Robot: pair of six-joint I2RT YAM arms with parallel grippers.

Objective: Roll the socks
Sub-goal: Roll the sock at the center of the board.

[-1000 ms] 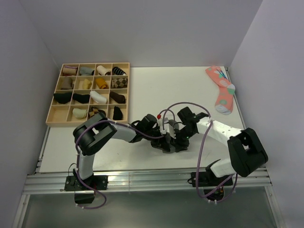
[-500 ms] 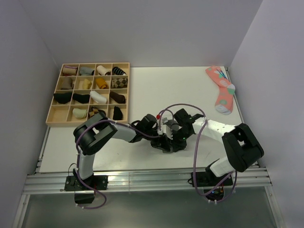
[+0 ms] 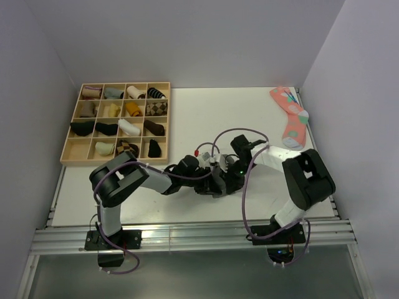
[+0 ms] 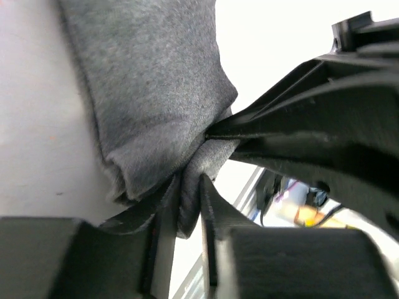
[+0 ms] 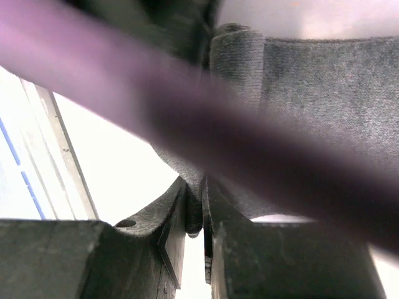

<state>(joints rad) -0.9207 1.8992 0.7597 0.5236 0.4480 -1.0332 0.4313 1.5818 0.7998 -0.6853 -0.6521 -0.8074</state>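
1. Top external view: the socks (image 3: 214, 189) lie as a dark charcoal bundle on the white table (image 3: 206, 112), a little below the middle of the frame and close to the near edge. The left gripper (image 3: 207, 181) reaches in from the left and the right gripper (image 3: 228, 179) from the right, so that the two meet over the bundle, crowded together. From this height I cannot tell how the fingers stand. A wooden tray (image 3: 124, 83) of sock rolls sits at the upper left, and a pink dotted sock (image 3: 290, 118) lies at the upper right, well apart from the arms.

2. Left wrist view: grey knit of the socks (image 4: 149, 93) fills the upper left of the frame and narrows to a fold at the lower centre. The left gripper (image 4: 184, 215) has its fingers (image 4: 163, 249) drawn close together with that fold pinched between them. The black body of the right gripper (image 4: 324, 124) presses against the cloth from the right.

3. Right wrist view: the socks (image 5: 324, 93) spread across the upper right. A blurred purple cable (image 5: 187, 112) crosses the frame in front. At the bottom, the right gripper (image 5: 194, 218) has its fingers (image 5: 174, 240) nearly together, clamped on a thin edge of the grey cloth.
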